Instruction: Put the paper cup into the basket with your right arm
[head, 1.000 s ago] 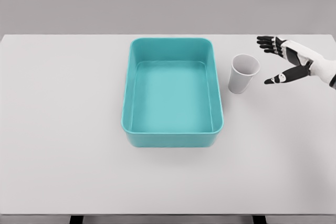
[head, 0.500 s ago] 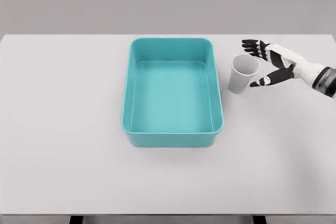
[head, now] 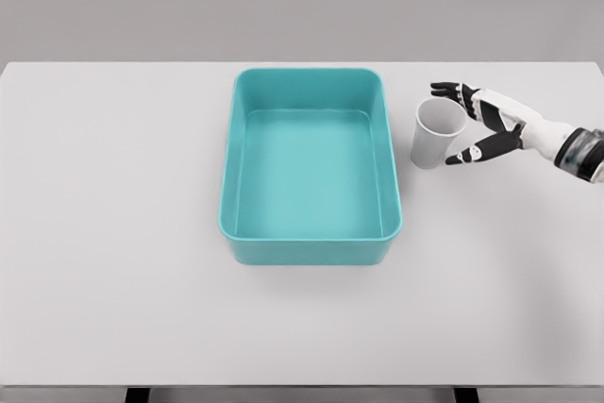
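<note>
Fingers (head: 451,91) spread, flanking paper cup (head: 437,133).

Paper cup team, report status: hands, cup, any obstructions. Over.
Right hand open, fingers bracketing paper cup, no grasp. Cup upright on table, right of basket. Path clear. Left hand not in view.

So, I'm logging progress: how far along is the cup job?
Done: nothing delivered; the teal rectangular plastic basket holds nothing. In hand: the right hand, fingers spread, is at the upright white paper cup, not gripping. Left: grasp, lift, place in basket.
</note>
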You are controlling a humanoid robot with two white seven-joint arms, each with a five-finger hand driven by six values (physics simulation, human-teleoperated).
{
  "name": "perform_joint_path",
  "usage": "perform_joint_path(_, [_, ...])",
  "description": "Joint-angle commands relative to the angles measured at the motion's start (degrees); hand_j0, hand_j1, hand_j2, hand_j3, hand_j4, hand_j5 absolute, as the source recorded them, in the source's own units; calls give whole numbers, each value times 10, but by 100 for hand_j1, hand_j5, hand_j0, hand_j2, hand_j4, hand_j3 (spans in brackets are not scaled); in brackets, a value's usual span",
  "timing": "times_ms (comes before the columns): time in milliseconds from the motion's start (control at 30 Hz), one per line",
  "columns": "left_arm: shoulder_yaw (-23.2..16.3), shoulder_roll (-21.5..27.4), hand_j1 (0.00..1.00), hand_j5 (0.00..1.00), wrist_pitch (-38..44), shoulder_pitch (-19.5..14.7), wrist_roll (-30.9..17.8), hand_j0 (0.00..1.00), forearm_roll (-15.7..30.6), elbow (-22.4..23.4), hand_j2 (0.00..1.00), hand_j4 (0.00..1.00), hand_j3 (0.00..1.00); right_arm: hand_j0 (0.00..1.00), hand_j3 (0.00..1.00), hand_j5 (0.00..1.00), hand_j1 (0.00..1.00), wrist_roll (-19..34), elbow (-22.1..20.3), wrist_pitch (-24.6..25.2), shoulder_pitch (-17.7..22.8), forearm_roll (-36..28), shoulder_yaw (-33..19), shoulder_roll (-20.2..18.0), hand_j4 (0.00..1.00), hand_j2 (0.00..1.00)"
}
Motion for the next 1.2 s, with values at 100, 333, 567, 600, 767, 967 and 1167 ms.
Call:
perform_joint_path(100, [0, 0, 100, 100, 0, 0, 0, 100, 0, 0, 100, 100, 100, 100, 100, 100, 100, 0, 1, 0, -1, -3, 1, 3, 100, 100])
perform_joint_path(333, [0, 0, 100, 100, 0, 0, 0, 100, 0, 0, 100, 100, 100, 100, 100, 100, 100, 0, -2, 0, -2, -3, 5, 2, 100, 100])
perform_joint_path(567, [0, 0, 100, 100, 0, 0, 0, 100, 0, 0, 100, 100, 100, 89, 89, 89, 89, 0, -3, 15, -5, -2, 5, 3, 89, 89])
perform_joint_path(600, [0, 0, 100, 100, 0, 0, -1, 100, 0, 0, 100, 100, 100, 88, 88, 88, 88, 0, -5, 15, -5, -3, 5, 3, 88, 88])
perform_joint_path(767, [0, 0, 100, 100, 0, 0, -1, 100, 0, -1, 100, 100, 100, 76, 76, 76, 76, 0, -10, 15, -6, -3, 5, 3, 76, 76])
perform_joint_path(967, [0, 0, 100, 100, 0, 0, 0, 100, 0, -1, 100, 100, 100, 71, 71, 71, 71, 0, -30, 11, -5, -2, 4, 2, 71, 71])
perform_joint_path(1167, [0, 0, 100, 100, 0, 0, 0, 100, 0, 0, 100, 100, 100, 68, 68, 68, 68, 0, -30, 8, -6, -2, -3, 2, 68, 68])
